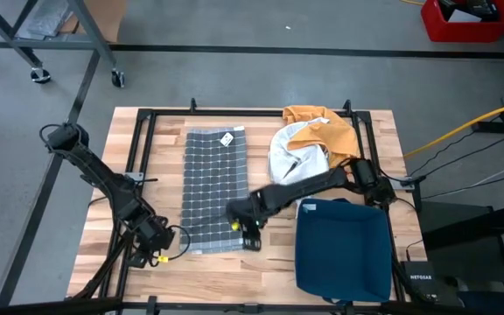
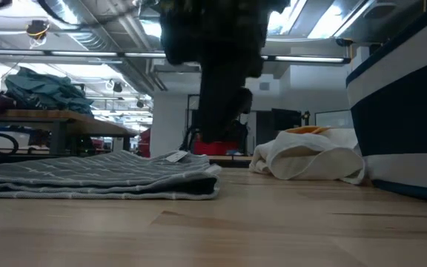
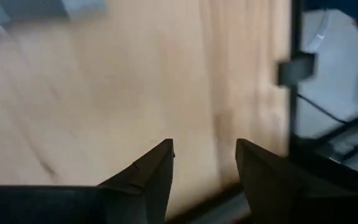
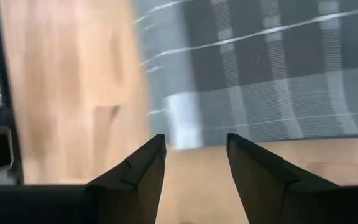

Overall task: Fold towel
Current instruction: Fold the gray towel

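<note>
Hovering by the grey checked cloth towel's near corner, the right gripper gapes empty, seemingly lining up a pinch. Left gripper, also open, moves over the wooden tabletop's near-left corner.

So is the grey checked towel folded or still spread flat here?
Folded. The grey towel lies as a narrow strip in the high view, and the low view shows stacked layers with a doubled edge.
</note>
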{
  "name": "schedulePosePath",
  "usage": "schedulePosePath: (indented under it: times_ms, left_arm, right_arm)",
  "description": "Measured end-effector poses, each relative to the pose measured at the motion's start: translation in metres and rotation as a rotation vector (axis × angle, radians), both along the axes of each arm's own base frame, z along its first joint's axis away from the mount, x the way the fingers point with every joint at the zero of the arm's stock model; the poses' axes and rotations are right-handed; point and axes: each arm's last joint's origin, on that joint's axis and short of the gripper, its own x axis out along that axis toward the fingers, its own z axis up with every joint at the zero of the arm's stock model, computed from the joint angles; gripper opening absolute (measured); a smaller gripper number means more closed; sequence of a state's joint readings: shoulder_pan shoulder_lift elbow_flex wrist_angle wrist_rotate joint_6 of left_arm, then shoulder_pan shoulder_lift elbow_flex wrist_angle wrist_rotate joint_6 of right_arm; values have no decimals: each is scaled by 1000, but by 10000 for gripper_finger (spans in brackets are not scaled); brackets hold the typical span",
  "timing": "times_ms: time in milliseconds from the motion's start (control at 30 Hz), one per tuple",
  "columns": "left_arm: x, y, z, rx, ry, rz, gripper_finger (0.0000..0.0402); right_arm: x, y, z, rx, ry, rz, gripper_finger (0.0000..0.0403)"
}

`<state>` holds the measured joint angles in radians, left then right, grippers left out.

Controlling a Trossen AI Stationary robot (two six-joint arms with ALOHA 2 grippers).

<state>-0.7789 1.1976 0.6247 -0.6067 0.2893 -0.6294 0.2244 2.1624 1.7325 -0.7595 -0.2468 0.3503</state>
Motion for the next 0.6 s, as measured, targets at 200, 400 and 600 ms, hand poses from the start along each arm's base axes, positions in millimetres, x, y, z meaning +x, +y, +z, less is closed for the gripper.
schedulePosePath:
  times_ms: [200, 400, 600]
  left_arm:
    - [5, 4, -1, 223, -238, 14, 166]
    - [8, 8, -1, 367, -375, 1, 166]
    - [9, 8, -1, 402, -403, -20, 166]
  right_arm:
    - [-8, 32, -1, -179, -65, 82, 179]
    - [-13, 45, -1, -285, -98, 77, 179]
    - [-13, 48, -2, -311, -110, 150, 179]
